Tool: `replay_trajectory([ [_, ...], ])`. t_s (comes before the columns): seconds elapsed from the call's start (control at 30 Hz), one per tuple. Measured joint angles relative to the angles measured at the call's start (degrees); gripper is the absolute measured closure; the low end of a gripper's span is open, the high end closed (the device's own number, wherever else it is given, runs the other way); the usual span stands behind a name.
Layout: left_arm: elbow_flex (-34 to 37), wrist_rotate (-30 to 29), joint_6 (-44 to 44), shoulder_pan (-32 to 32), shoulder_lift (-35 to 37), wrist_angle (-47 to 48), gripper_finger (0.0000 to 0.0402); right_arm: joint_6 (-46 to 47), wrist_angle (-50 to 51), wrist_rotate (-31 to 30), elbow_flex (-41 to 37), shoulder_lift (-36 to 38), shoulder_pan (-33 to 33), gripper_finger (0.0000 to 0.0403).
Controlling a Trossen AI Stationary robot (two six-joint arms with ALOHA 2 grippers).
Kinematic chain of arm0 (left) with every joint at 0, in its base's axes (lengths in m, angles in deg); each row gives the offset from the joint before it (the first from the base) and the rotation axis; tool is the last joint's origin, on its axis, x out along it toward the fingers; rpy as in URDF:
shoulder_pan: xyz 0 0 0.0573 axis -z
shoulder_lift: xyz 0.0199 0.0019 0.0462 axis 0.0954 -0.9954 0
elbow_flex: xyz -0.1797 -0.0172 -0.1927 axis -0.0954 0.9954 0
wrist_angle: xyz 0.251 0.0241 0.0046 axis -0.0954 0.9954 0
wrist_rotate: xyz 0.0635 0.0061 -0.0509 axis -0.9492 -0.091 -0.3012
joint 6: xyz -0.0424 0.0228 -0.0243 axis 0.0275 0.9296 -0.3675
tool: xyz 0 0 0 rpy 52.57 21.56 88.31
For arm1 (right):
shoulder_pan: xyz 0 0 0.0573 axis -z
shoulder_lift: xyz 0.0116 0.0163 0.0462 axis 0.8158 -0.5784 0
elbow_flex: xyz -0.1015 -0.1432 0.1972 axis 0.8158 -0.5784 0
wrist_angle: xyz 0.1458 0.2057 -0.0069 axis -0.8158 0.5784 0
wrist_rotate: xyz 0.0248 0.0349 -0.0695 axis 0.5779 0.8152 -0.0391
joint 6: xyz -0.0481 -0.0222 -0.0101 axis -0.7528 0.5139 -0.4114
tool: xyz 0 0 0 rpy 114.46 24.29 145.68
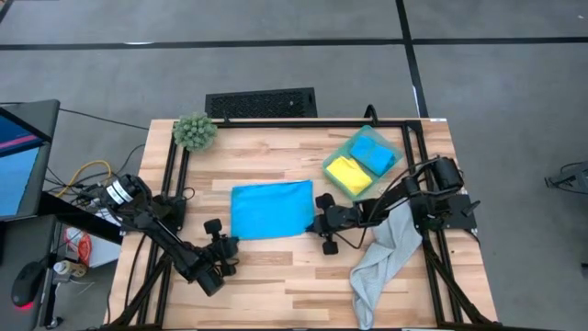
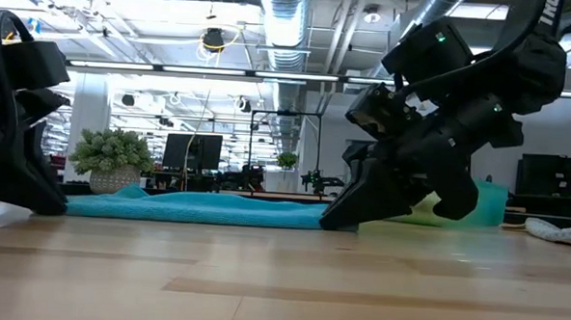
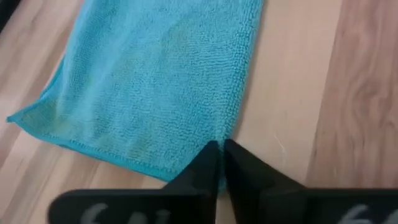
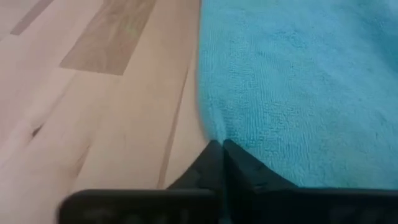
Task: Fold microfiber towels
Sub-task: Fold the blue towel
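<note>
A bright blue towel (image 1: pixel 271 210) lies spread flat in the middle of the table; it also shows in the low view (image 2: pixel 196 209). My left gripper (image 1: pixel 223 243) is shut at its near left corner. My right gripper (image 1: pixel 319 226) is shut at its near right corner. A translucent green bin (image 1: pixel 333 164) at the far right holds a folded yellow towel (image 1: pixel 350 173) and a folded blue towel (image 1: pixel 373 153). A pale grey towel (image 1: pixel 381 262) lies crumpled at the right, partly under my right arm. My left gripper pinches the blue towel's near left corner (image 3: pixel 210 134) between its two shut fingers, low over the table. The fingers hide the corner's tip. The towel lies flat on the table. My right gripper pinches the blue towel's near right corner (image 4: pixel 231 134) between its two shut fingers, coming low from the table's right. The fingers hide the tip. The towel lies flat on the wood.
A fuzzy green plant (image 1: pixel 195 131) stands at the far left corner. A dark grille (image 1: pixel 261 102) lies beyond the far edge. Bare wood (image 1: pixel 285 276) stretches along the near side between the arms.
</note>
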Motion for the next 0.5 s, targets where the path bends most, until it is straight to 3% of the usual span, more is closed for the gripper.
replay_trajectory([
  [0.1, -2.2, 1.0, 0.3, -0.1, -0.1, 1.7, 0.0392, 0.8, 2.1, -0.4, -0.3, 2.2, -1.3, 0.0393],
  [0.23, -7.8, 0.7, 1.1, 0.0, -0.1, 7.3, 0.0399, 3.0, 8.0, -2.6, -0.6, 8.6, -2.4, 0.0385],
  [0.5, -16.6, -9.4, -0.2, -2.9, 0.0, 27.0, 0.0401, 1.9, 14.1, -7.3, -0.4, 19.8, 1.4, 0.0392],
])
